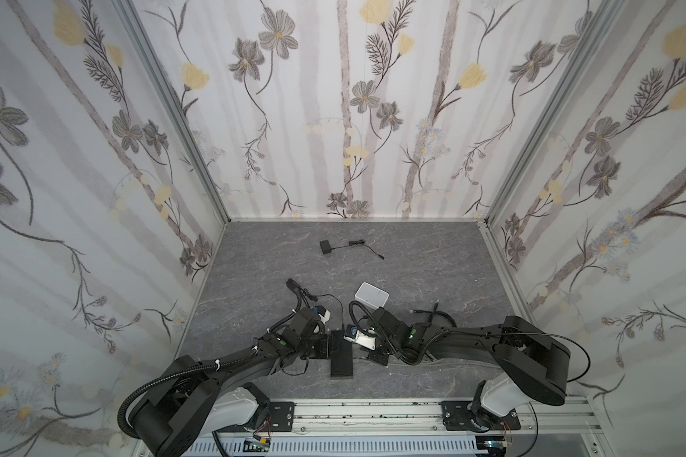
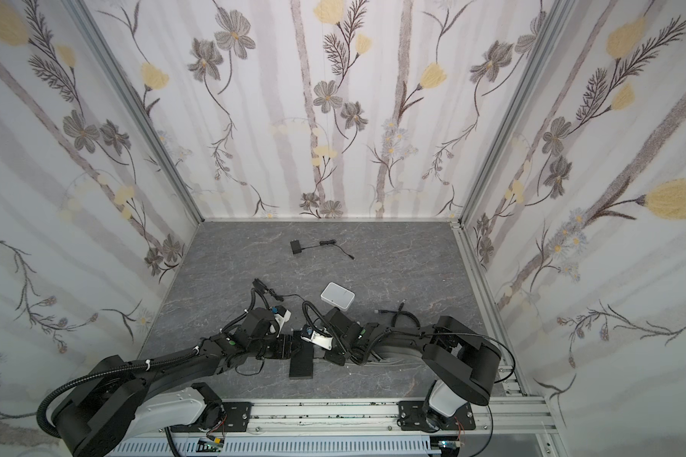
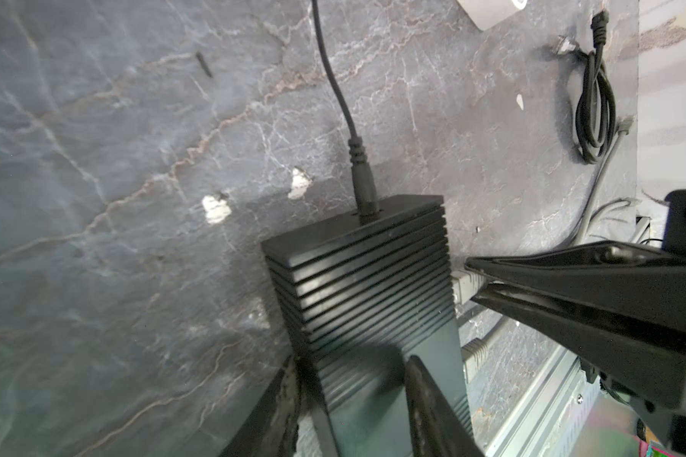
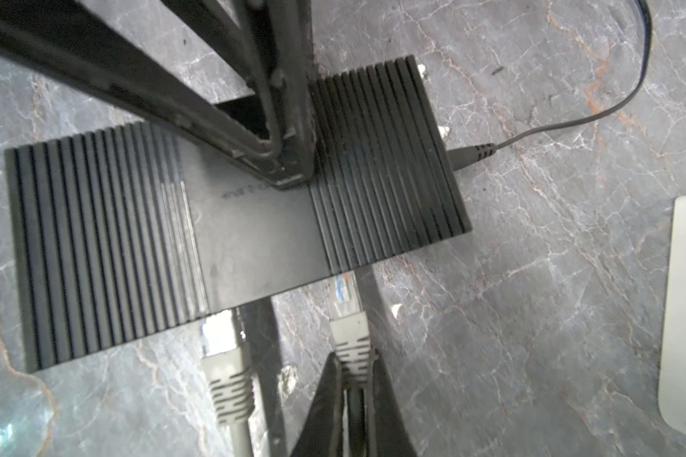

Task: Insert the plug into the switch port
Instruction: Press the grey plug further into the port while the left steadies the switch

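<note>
The switch is a black ribbed box (image 1: 341, 366) (image 4: 100, 245) lying flat near the table's front edge. My left gripper (image 3: 349, 395) is shut on it, one finger (image 3: 286, 399) at its edge and the other over its top. My right gripper (image 4: 353, 360) is shut on the ribbed boot of a grey plug (image 4: 347, 320). The plug's clear tip (image 4: 343, 287) meets the box's side face; the switch port itself is hidden under that edge. In the left wrist view the plug (image 3: 466, 287) shows between the right fingertips, against the box's side.
A second grey plug (image 4: 222, 348) sits in the same side face, and a black barrel connector (image 3: 363, 186) in the end face. A white flat box (image 1: 372, 294), a coiled black cable (image 3: 595, 103), a far black adapter (image 1: 327, 247) and the front rail (image 1: 373, 411) surround the work.
</note>
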Tool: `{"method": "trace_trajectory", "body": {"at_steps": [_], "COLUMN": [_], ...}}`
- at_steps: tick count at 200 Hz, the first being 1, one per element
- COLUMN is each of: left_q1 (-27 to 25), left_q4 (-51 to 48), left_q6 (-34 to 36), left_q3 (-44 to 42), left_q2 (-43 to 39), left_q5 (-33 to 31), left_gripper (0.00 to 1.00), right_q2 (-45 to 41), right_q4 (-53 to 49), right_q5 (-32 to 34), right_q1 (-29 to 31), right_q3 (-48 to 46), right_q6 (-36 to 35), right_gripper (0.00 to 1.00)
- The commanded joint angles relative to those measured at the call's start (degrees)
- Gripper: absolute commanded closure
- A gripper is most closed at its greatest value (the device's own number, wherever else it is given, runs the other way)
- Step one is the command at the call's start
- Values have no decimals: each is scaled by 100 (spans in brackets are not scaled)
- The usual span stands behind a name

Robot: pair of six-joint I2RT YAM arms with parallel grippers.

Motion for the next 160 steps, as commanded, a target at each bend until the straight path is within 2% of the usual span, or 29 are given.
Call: {"method": "trace_trajectory", "body": {"at_steps": [1, 69, 114, 142, 160], "left_q1": [-86, -79, -210, -342, -411], "left_q4": [222, -81, 62, 383, 455], "left_q6": [195, 645, 669, 599, 591], "left_q3": [105, 759, 800, 665, 672], "left_q2": [13, 703, 957, 1091, 1239], "left_q5": [676, 393, 620, 759, 815], "left_gripper": [58, 56, 57, 58, 58], "right_q2": [-98, 77, 181, 258, 304], "right_q4": [1630, 1619, 1955, 2072, 2025], "right_q5": [-1044, -971, -568, -612, -766], "right_q1": [66, 221, 54, -84, -112], "right_q3": [86, 6, 128, 181, 525], "right_q6": [-184, -267, -72, -101, -204], "right_gripper": [100, 100, 100, 100, 100]}}
